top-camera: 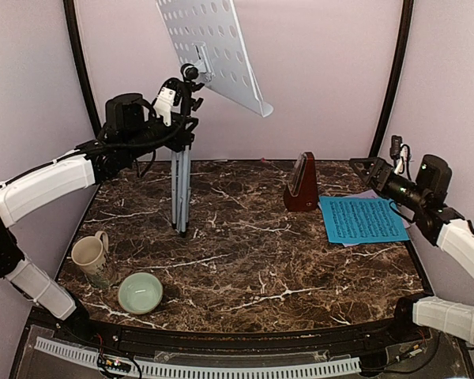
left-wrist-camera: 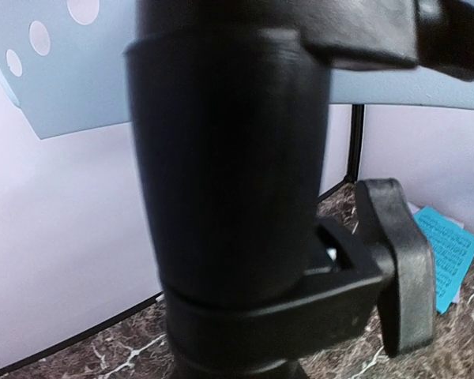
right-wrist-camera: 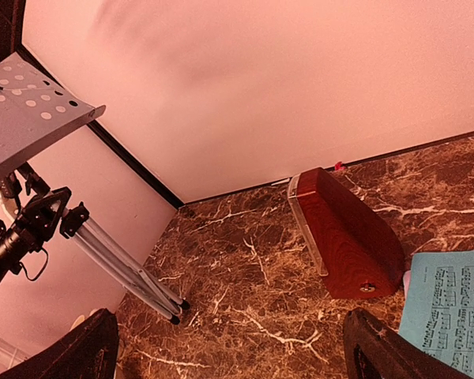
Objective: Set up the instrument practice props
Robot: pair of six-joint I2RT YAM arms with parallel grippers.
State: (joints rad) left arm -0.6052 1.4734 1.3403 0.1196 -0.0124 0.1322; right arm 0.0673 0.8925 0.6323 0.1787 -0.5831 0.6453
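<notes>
The silver tripod music stand (top-camera: 180, 189) stands at the back left with its legs folded together, and its white perforated desk (top-camera: 213, 47) is tilted high above. My left gripper (top-camera: 174, 126) is shut on the stand's black collar (left-wrist-camera: 229, 158), which fills the left wrist view and hides the fingers. The dark-red pyramid metronome (top-camera: 302, 183) (right-wrist-camera: 347, 233) stands at the back right. Just right of it the blue sheet-music page (top-camera: 363, 219) (right-wrist-camera: 450, 312) lies flat, with a pale page edge (top-camera: 350, 242) showing beneath. My right gripper (top-camera: 371, 170) (right-wrist-camera: 237, 355) hovers open above the page and holds nothing.
A beige mug (top-camera: 89, 257) and a pale green bowl (top-camera: 140, 292) sit at the front left of the marble table (top-camera: 245, 260). Pale walls with black corner posts close in the back and both sides.
</notes>
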